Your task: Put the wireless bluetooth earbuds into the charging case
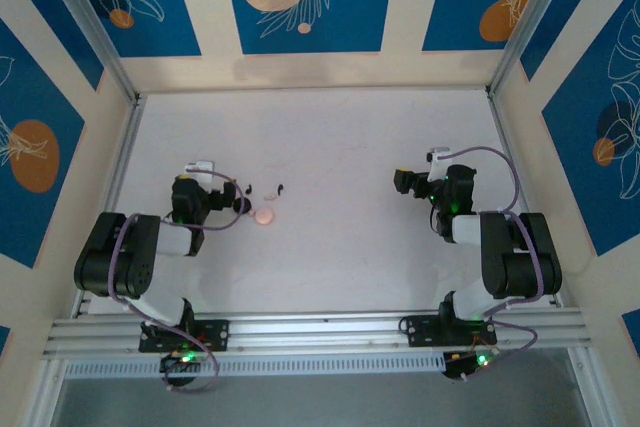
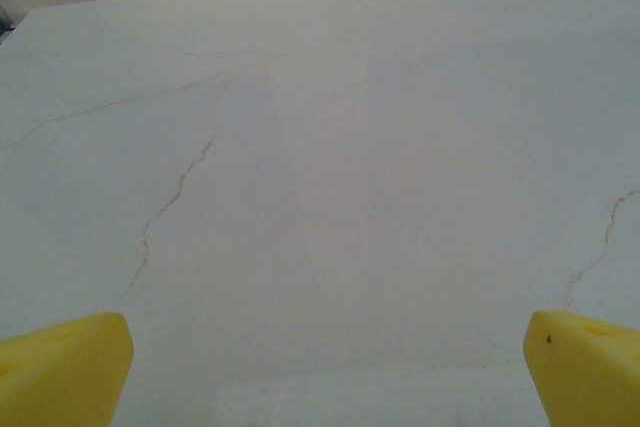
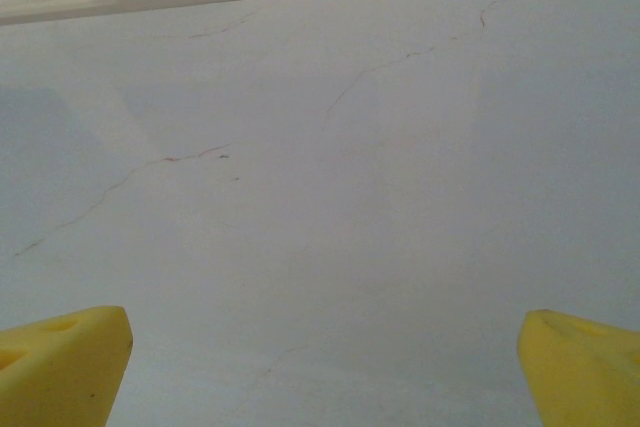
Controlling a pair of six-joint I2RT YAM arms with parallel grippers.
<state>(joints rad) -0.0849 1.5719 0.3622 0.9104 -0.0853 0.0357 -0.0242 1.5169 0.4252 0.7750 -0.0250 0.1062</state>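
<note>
Judging from how things lie, the task has barely begun: neither of the two tiny black comma-shaped earbuds (image 1: 247, 187) is seated in anything. In the top view both lie loose on the white, faintly cracked table (image 1: 350, 137), left of centre. One is close to the end of the left arm, and the second earbud (image 1: 281, 188) is a little to its right, apart from the first.

Just below them sits a small round pale-pink object (image 1: 264, 215), with a round black disc (image 1: 243, 206) beside it to the left. These are probably two separate charging cases. They are too small in the frame to say whether the sockets face up.

The left gripper (image 2: 328, 359) has its yellow fingers (image 2: 60, 372) spread wide, with only bare table between them. The right gripper (image 3: 325, 352) is likewise spread wide over bare table, and in the top view its arm stands in the right half of the frame, well apart from the earbuds.

Everything remains to be done: picking up each earbud, turning it to suit its socket and pressing it home. The pieces are far smaller than a finger, so the pinch will need care.
</note>
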